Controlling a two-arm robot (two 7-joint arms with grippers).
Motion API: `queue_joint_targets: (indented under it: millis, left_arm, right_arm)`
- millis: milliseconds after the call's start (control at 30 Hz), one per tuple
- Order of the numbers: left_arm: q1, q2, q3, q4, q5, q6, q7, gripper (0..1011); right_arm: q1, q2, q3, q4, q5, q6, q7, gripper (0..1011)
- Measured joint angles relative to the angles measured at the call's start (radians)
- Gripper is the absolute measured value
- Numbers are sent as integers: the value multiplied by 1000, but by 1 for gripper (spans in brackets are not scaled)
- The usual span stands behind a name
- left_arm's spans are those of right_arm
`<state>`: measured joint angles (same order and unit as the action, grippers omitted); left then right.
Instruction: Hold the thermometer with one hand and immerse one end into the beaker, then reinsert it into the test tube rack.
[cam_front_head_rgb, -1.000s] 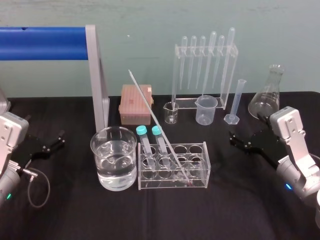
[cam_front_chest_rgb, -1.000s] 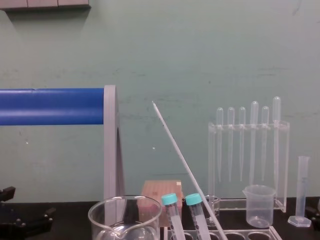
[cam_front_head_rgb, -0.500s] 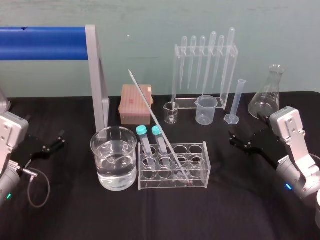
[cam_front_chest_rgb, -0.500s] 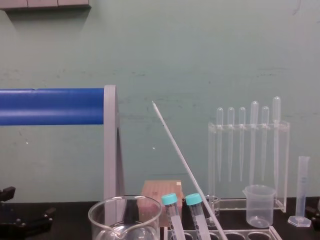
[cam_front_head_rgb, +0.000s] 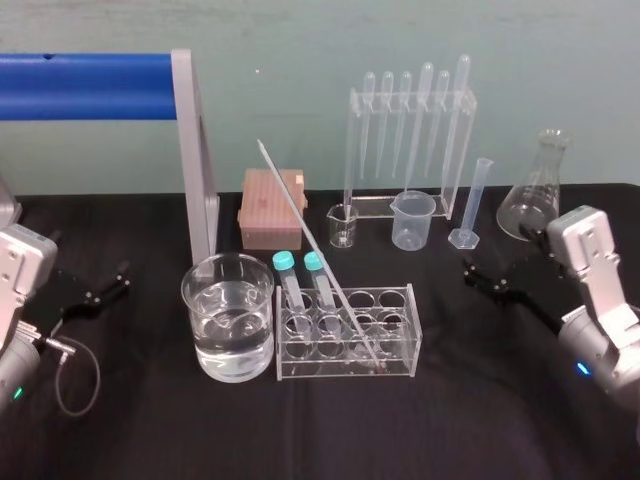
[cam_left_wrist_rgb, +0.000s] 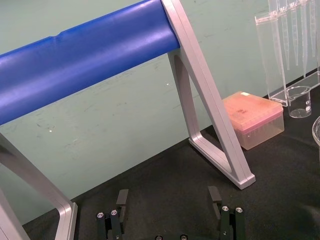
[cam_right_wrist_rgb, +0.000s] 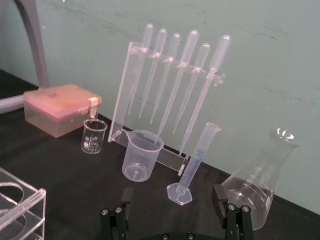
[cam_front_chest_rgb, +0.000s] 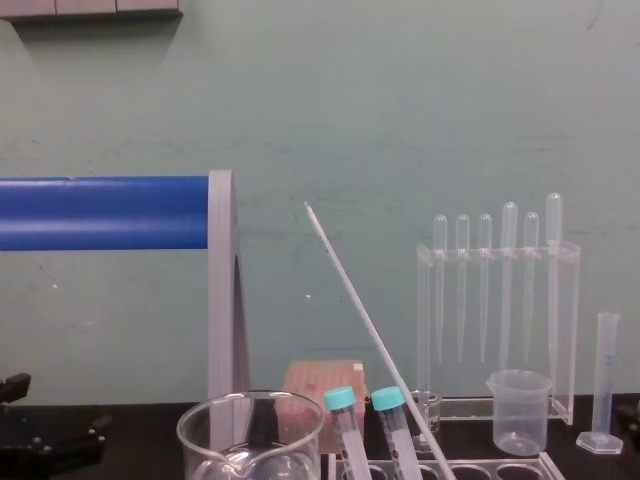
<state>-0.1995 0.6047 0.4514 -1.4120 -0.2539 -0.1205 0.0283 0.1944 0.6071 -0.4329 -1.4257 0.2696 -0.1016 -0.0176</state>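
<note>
The left gripper (cam_front_head_rgb: 118, 277) sits low over the black table (cam_front_head_rgb: 150, 430) at the left edge, well apart from the glassware, its claw spread wide with nothing in it (cam_left_wrist_rgb: 167, 192). The right gripper (cam_front_head_rgb: 475, 275) hangs at the right edge, claw also wide and empty (cam_right_wrist_rgb: 172, 192), near the flask (cam_front_head_rgb: 535, 195). Between them stands the beaker (cam_front_head_rgb: 200, 320), partly filled with clear liquid, just left of the rack (cam_front_head_rgb: 345, 365). The thermometer (cam_front_head_rgb: 319, 250) rests in the rack, free of both grippers, its lower end down in a hole and its top tilted back and left (cam_front_chest_rgb: 377, 340). Two teal-capped tubes (cam_front_head_rgb: 283, 262) stand in the rack's left holes. Farther back are a pink box (cam_front_head_rgb: 270, 205), a plastic beaker (cam_front_head_rgb: 412, 220), a cylinder (cam_front_head_rgb: 470, 205) and the pipette stand (cam_front_head_rgb: 410, 145).
</note>
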Motion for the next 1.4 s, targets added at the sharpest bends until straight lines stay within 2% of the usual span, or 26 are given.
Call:
queue_joint_targets:
  millis: [133,233,300,333,400,433,533,567,700,933,1033,1233,1400]
  left_arm:
    - [0,0,0,0,0,0,0,1008]
    - [0,0,0,0,0,0,0,1008]
    - [0,0,0,0,0,0,0,1008]
    - [0,0,0,0,0,0,0,1008]
    - [0,0,0,0,0,0,0,1008]
    - [0,0,0,0,0,0,0,1008]
    - [0,0,0,0,0,0,0,1008]
    - [0,0,0,0,0,0,0,1008]
    - [0,0,0,0,0,0,0,1008]
    - [0,0,0,0,0,0,0,1008]
    - [0,0,0,0,0,0,0,1008]
    - [0,0,0,0,0,0,0,1008]
    - [0,0,0,0,0,0,0,1008]
  right_arm:
    - [-25,8,42,-54,68,40,39,1002]
    - [-60,15,94,-136,173,97,97,1002]
    - [-70,17,112,-171,217,123,127,1002]
    - [-76,19,125,-204,259,148,161,1002]
    - [-76,19,129,-215,272,158,174,1002]
    - [-75,20,136,-241,306,181,209,1002]
    - [-44,14,131,-284,362,235,300,1002]
    - [-44,14,131,-284,362,235,300,1002]
    - [20,-1,94,-296,396,300,390,1002]
    - [136,-23,-5,-267,389,340,486,1002]
    - [185,-44,-50,-234,372,352,502,1002]
    - [254,-94,-113,-163,336,376,499,1002]
    - [286,-125,-141,-115,309,379,488,1002]
